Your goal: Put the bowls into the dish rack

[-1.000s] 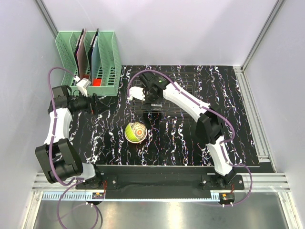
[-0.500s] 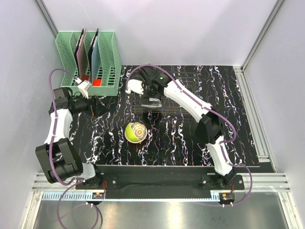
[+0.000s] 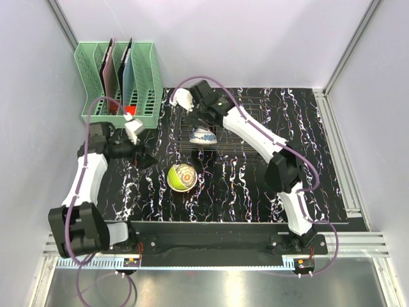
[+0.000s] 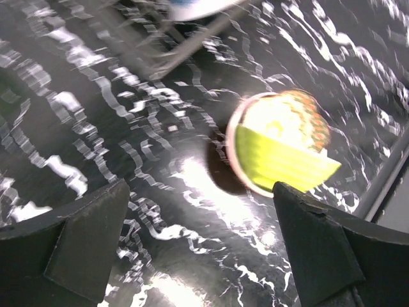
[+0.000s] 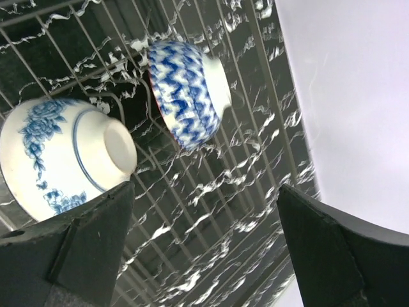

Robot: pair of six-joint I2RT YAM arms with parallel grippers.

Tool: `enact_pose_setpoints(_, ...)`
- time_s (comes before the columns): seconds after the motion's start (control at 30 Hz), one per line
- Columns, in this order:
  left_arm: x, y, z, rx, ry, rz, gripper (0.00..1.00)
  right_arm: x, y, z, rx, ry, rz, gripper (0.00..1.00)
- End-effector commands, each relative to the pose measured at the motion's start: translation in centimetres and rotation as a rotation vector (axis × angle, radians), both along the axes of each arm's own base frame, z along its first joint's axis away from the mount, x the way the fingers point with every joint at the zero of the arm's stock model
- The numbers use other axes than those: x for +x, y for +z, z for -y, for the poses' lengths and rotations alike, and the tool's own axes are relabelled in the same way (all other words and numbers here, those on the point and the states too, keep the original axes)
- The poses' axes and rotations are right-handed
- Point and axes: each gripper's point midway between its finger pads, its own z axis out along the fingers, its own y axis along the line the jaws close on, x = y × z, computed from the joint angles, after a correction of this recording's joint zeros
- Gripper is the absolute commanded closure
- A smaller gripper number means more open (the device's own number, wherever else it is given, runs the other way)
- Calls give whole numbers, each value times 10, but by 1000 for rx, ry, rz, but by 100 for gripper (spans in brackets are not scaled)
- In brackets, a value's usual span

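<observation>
Top external: right gripper (image 3: 199, 120) hangs over dish rack (image 3: 255, 110), upper centre. Lime green bowl (image 3: 181, 177) on table (image 3: 307, 185), frame centre.
Left wrist: left gripper (image 4: 199, 192) fingers wide, empty.
Right wrist: fingers wide, empty. Floral bowl (image 5: 64, 157) at left and zigzag bowl (image 5: 188, 93) at upper centre, both on rack.

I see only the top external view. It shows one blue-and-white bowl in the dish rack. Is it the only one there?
Observer: No. The right wrist view shows two in the dish rack: a floral bowl and a zigzag bowl.
Operator: Is that arm holding one?
Observer: No, the right pincer is open, with only rack wire between its fingers.
Operator: And the other arm?
Observer: The left pincer is open too; the lime green bowl lies ahead of it, untouched.
</observation>
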Motion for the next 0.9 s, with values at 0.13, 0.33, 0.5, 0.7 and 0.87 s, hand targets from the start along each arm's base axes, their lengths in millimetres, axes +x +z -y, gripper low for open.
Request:
enact_pose_setpoints(0.13,-9,-10,41,150,-92,-39,1,-27,67,72,332,-223,-19,3)
enact_pose_setpoints(0.33,-7,-15,63,162,-96,-168,1,-61,47,108,338,-260,-27,5)
enact_pose_setpoints(0.5,-7,-22,80,220,-121,-228,1,-77,47,127,335,-254,-7,5)
enact_pose_setpoints(0.7,-3,-22,87,266,-164,-258,1,-104,30,110,421,-176,-136,18)
enact_pose_setpoints(0.87,0,-21,85,296,-155,-242,1,-136,20,67,603,-75,-373,37)
